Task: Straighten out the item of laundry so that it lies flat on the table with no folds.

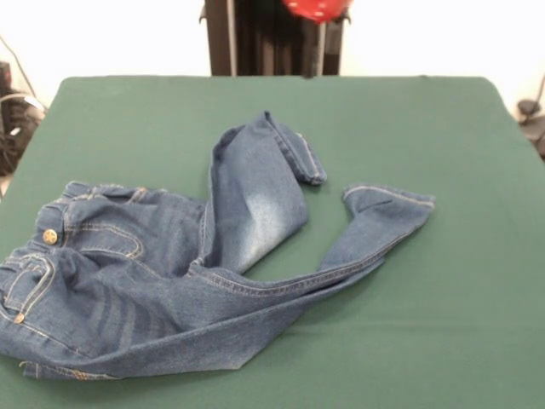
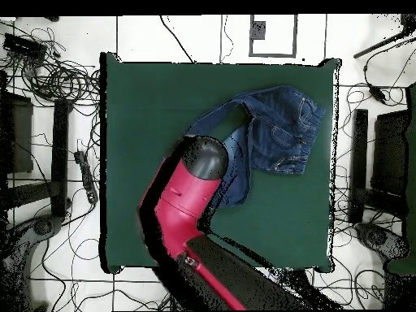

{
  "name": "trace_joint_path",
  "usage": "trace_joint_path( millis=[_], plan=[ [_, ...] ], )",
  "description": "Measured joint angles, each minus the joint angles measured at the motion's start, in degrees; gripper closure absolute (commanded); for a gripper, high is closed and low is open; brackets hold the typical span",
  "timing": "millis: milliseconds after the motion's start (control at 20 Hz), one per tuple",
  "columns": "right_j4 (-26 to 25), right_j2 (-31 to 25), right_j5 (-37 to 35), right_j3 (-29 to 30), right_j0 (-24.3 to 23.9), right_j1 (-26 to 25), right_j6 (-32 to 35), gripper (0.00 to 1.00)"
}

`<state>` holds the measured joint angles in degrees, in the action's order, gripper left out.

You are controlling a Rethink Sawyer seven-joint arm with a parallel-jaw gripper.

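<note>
The item of laundry is a small pair of blue jeans, crumpled on the left half of the green table. Its waist with the brass button lies at the left edge. One leg is folded up toward the back, its cuff turned over. The other leg stretches right to its cuff. In the overhead view the jeans lie on the table in its upper right part, and the red arm covers part of one leg. No gripper shows in either view.
A red part of the arm hangs at the top edge in front of the black pedestal. Tangled cables lie on the floor to one side of the table. Black stands flank the table's short sides.
</note>
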<state>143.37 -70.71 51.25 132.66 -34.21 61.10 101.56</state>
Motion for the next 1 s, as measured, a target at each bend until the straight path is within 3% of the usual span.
trace_joint_path(
  millis=[550,1000],
  plan=[
    [-8.13,2.97,0.01,-6.01,7.05,-5.85,0.02,0.0],
    [-13.07,6.2,0.0,-7.68,8.45,-10.84,0.02,0.0]
  ],
)
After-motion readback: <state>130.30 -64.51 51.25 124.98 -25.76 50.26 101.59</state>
